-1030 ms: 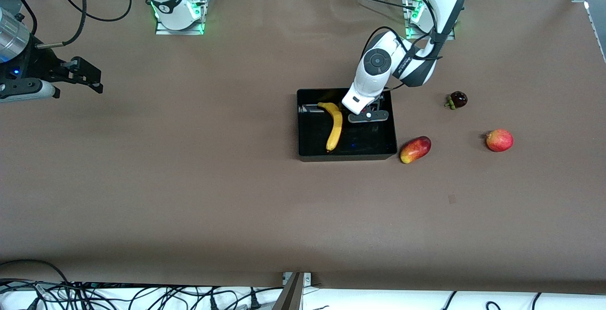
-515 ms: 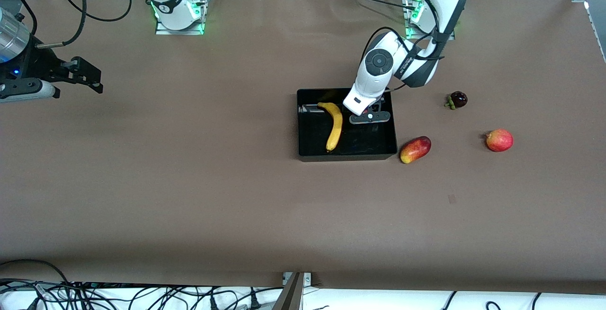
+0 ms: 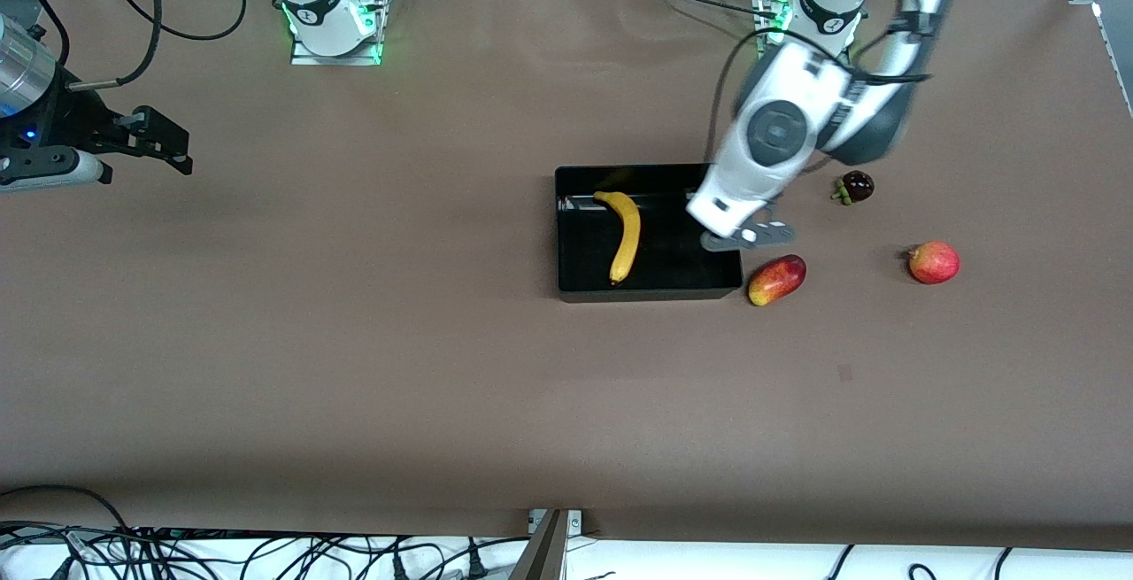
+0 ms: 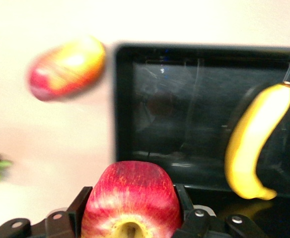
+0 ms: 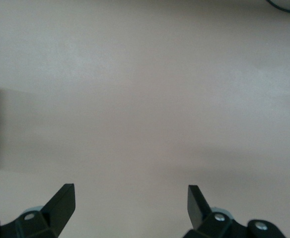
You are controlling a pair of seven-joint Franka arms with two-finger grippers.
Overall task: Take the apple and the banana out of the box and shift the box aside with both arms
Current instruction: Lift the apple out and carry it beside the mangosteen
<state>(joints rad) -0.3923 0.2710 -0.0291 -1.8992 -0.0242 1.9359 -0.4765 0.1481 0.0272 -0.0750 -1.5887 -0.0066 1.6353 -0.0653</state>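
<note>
The apple [image 4: 130, 198] is gripped in the left pincer [image 3: 748, 236] above the box [image 3: 580, 290] edge, the banana [image 3: 624, 236] is left inside, the right pincer [image 5: 130, 202] waits open.

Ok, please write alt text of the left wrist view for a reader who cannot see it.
The left gripper holds a red apple between its fingers, lifted above the rim of the black box. A yellow banana lies inside the box, and a red-yellow mango lies on the table beside it.
</note>
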